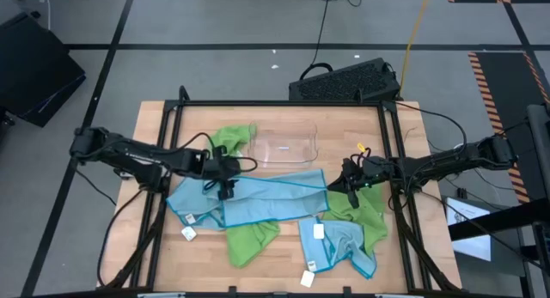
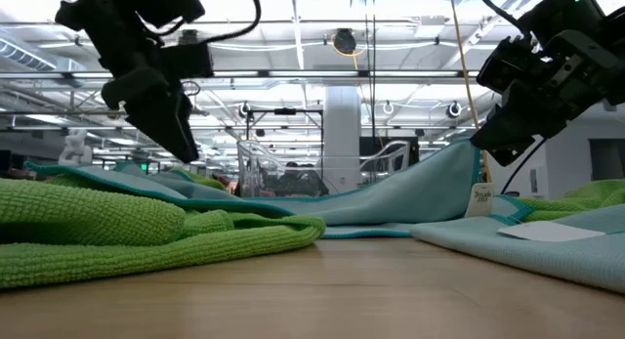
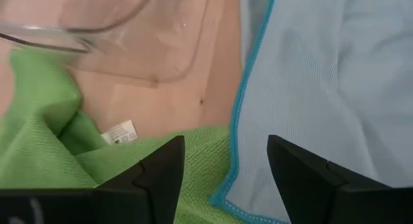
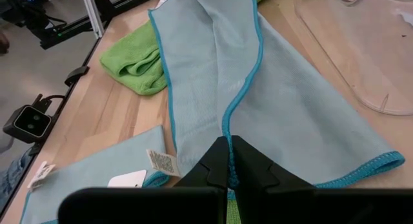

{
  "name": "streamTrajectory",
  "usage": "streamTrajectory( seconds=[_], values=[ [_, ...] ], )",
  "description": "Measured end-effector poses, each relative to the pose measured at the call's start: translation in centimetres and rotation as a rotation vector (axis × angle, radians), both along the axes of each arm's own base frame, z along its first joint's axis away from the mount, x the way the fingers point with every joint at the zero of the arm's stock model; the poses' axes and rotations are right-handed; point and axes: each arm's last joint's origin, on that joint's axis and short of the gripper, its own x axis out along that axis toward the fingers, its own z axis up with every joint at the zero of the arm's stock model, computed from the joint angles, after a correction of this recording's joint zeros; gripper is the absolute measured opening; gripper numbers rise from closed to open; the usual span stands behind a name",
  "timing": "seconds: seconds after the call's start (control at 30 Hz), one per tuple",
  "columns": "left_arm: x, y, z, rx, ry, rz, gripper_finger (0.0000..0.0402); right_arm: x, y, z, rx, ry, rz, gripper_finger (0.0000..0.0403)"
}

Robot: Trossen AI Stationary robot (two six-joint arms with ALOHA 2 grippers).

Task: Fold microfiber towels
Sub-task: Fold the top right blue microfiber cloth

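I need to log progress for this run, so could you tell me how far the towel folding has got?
Nothing looks finished: no towel lies neatly folded. In hand: the right gripper is shut on the edge of the large blue towel, lifting it, while the left gripper hangs open above its far end. Left: that fold, plus the crumpled green towels and the smaller blue towel. The clear tray holds nothing.

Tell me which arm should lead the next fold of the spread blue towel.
Right, probably: the right gripper is already shut on the light blue towel edge, while the left gripper hovers open above it.
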Motion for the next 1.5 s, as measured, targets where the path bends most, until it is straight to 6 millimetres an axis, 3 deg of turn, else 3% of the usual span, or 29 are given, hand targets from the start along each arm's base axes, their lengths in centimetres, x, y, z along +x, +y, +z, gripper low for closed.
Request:
streamTrajectory(
  seconds=[0.57, 0.73, 1.03, 1.23, 1.5],
  values=[
    [-0.2, 1.0, -0.7, -0.071, 0.075, -0.073, 0.0219, 0.0, 0.0, 0.0, 0.0, -0.005, 0.001, 0.0004],
    [-0.1, 1.1, -0.9, -0.081, 0.084, -0.098, 0.0166, 0.0, 0.0, 0.0, 0.0, -0.005, 0.001, 0.0004],
    [-0.4, 0.8, -1.1, -0.091, 0.119, -0.108, 0.0015, 0.0, 0.0, 0.1, 0.0, -0.006, 0.001, 0.0004],
    [-0.4, -0.3, -1.0, -0.126, 0.118, -0.109, 0.0008, 0.0, 0.0, 0.1, 0.003, -0.006, 0.0, 0.0004],
    [-0.7, -3.1, 0.7, -0.165, 0.042, -0.156, 0.0004, 0.0, 0.5, 0.1, 0.016, -0.009, 0.028, 0.0004]
  ],
)
